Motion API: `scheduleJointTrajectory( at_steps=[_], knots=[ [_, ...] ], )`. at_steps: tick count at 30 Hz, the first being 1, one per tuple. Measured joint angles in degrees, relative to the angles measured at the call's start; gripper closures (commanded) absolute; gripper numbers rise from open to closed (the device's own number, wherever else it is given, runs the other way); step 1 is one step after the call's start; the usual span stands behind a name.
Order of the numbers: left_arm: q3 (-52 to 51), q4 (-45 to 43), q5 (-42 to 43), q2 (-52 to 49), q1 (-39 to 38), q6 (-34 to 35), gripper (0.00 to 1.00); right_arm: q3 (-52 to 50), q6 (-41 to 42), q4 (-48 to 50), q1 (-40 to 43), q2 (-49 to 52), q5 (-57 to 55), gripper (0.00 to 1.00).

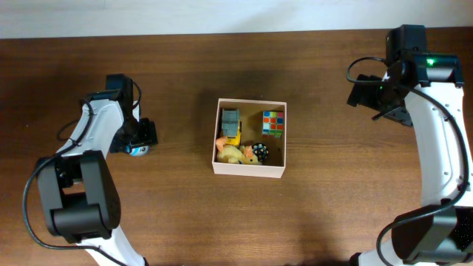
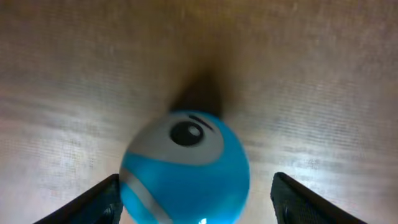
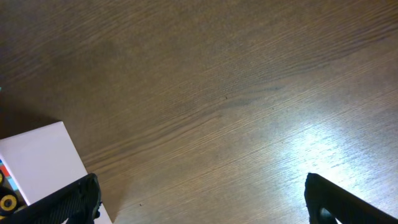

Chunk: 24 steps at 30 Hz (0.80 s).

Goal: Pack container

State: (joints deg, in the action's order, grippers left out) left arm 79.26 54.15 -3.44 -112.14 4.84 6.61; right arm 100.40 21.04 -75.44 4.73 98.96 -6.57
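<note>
Container [image 1: 248, 171] sits at the middle of the counter [image 1: 185, 222], open side up. I judge it light, with thin white walls that flex, so a nudge would slide it. I would take it only by a wall's rim.

Inside, a blue and yellow toy vehicle [image 1: 231, 125] lies far left and a coloured puzzle cube [image 1: 273, 123] far right. A yellow soft toy [image 1: 231, 153] and a black spotted toy [image 1: 259, 153] lie along the near wall, and no bare floor shows between them.

My right end effector [image 3: 202, 205] hangs released and empty over bare wood, far right. My left end effector [image 2: 196, 200] is released, its jaws straddling a blue ball [image 2: 185, 171] well left of the container. Smooth and round, the ball may squirt out unless pinched across its middle.
</note>
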Motion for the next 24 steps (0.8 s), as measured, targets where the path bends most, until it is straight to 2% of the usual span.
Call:
scheduleJointTrajectory(
  at_steps=[3, 4, 6, 10, 11, 24],
  knots=[
    [-0.02, -2.49, -0.02, -1.01, 0.0, 0.0, 0.23, 0.0, -0.02, 0.0, 0.0, 0.0, 0.0, 0.01],
    [-0.02, -2.69, 0.0, -1.22, 0.02, -0.02, 0.27, 0.0, -0.04, 0.0, 0.0, 0.0, 0.0, 0.01],
    [-0.02, -3.19, 0.0, -1.95, 0.02, -0.17, 0.34, 0.0, -0.02, 0.0, 0.0, 0.0, 0.0, 0.01],
    [-0.04, -2.8, 0.07, -3.45, 0.0, -0.39, 0.59, 0.0, -0.02, 0.0, 0.0, 0.0, 0.0, 0.01],
    [-0.02, -2.64, 0.09, -3.5, 0.0, -0.35, 0.62, 0.0, -0.02, 0.0, 0.0, 0.0, 0.0, 0.01],
    [0.24, 3.26, 0.2, -3.5, 0.0, -0.35, 0.69, 0.0, -0.02, 0.0, 0.0, 0.0, 0.0, 0.01]
  ],
)
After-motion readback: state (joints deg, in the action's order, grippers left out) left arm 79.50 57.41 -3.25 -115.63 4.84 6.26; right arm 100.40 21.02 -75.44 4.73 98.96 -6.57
